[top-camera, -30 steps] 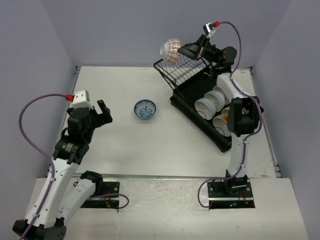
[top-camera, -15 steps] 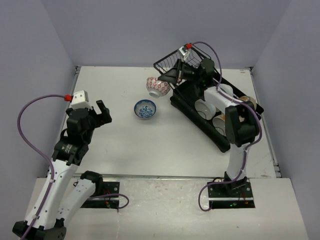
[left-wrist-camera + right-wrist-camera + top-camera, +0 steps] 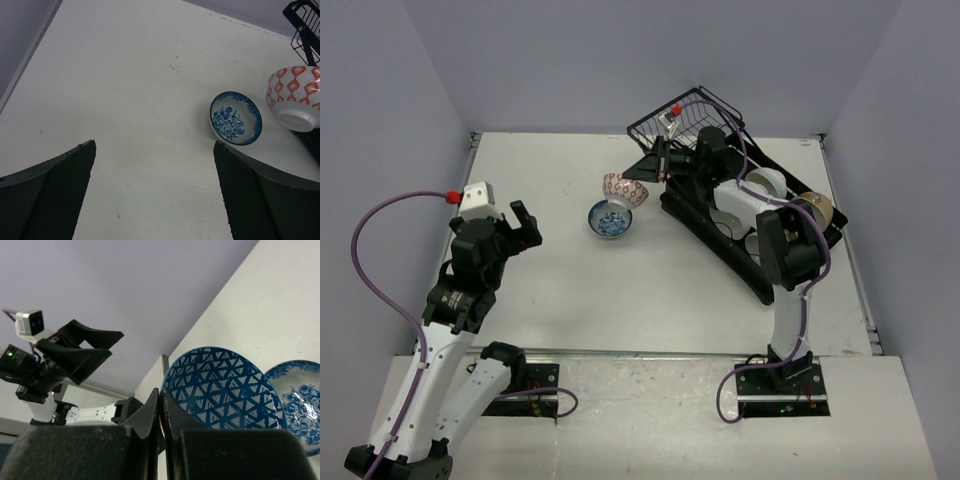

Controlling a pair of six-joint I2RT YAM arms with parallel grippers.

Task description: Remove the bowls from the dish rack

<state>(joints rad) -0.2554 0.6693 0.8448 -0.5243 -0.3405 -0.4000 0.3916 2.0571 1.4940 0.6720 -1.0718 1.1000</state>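
Note:
My right gripper [image 3: 648, 172] is shut on the rim of the pink-patterned bowl [image 3: 623, 188] and holds it tilted well above the table, close beside the blue-patterned bowl [image 3: 610, 220]. In the right wrist view the held bowl [image 3: 225, 390] shows a blue triangle pattern inside, its rim pinched at my gripper [image 3: 161, 402], with the blue floral bowl [image 3: 297, 400] next to it. The left wrist view shows the pink bowl [image 3: 296, 97] and the blue bowl [image 3: 236, 118]. My left gripper [image 3: 518, 226] is open and empty at the left; it also shows in the left wrist view [image 3: 155, 192]. The dish rack [image 3: 750, 225] holds several white and cream bowls [image 3: 732, 200].
The black wire basket [image 3: 685, 125] stands tilted at the rack's far end, behind my right arm. Grey walls close in the table on the left, back and right. The table's left edge [image 3: 27, 55] runs near my left gripper.
My right gripper has carried the pink-patterned bowl from above the wire basket down and to the left, to just beside the blue bowl. The left arm has barely moved.

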